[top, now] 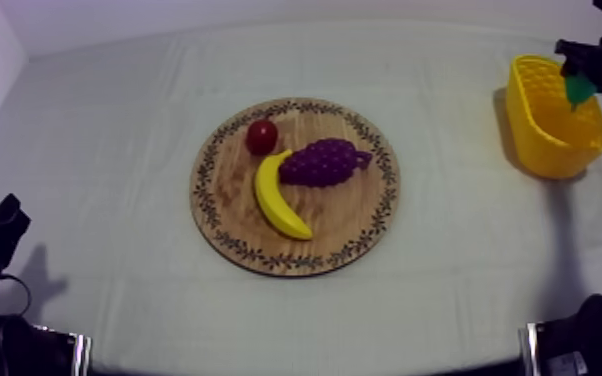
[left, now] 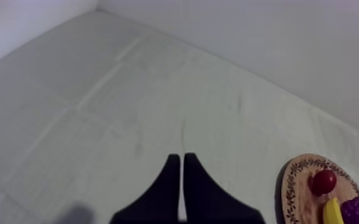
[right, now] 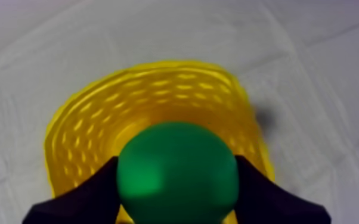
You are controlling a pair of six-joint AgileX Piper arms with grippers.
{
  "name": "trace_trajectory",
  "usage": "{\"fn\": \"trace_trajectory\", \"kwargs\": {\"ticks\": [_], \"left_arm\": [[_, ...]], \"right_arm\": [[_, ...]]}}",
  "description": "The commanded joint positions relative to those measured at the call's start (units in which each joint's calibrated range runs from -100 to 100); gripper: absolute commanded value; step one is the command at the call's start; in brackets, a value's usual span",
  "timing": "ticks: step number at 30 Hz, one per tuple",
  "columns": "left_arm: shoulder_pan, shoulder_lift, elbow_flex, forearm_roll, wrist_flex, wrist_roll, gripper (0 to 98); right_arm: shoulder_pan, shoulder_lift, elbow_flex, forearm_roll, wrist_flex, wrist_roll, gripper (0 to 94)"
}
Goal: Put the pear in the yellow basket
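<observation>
Right wrist view: the right gripper [right: 178, 164] has its jaws closed on the green pear [right: 178, 182], one finger on each side. The yellow basket [right: 92, 107] opens directly beneath, so letting go should drop it inside.

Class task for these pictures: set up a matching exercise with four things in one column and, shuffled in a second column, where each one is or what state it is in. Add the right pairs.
Column one:
1. pear
2. bunch of grapes
3. left gripper
4. yellow basket

Column two:
a. on the wooden board, beside the banana
b. fingers together, over bare cloth
c. standing on the cloth, off the board, at the robot's right
d. clamped in the right gripper, above the basket

Pairs: 1-d; 2-a; 3-b; 4-c.
</observation>
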Motion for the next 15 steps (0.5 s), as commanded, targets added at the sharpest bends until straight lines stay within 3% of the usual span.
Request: {"fn": "trace_trajectory", "kwargs": {"ticks": [1, 7, 15], "left_arm": [[0.0, 0.0, 0.0, 0.00, 0.0, 0.0, 0.1], [0.0, 0.0, 0.0, 0.00, 0.0, 0.0, 0.1], [0.0, 0.0, 0.0, 0.00, 0.0, 0.0, 0.1]], "right_arm": [[0.1, 1.4, 0.2, -1.1, -0.1, 3.5, 39.0], [0.4, 3.8, 0.7, -3.2, -1.6, 6.2, 42.7], [0.2, 4.8, 2.0, -4.7, -4.8, 8.2, 62.5]]}}
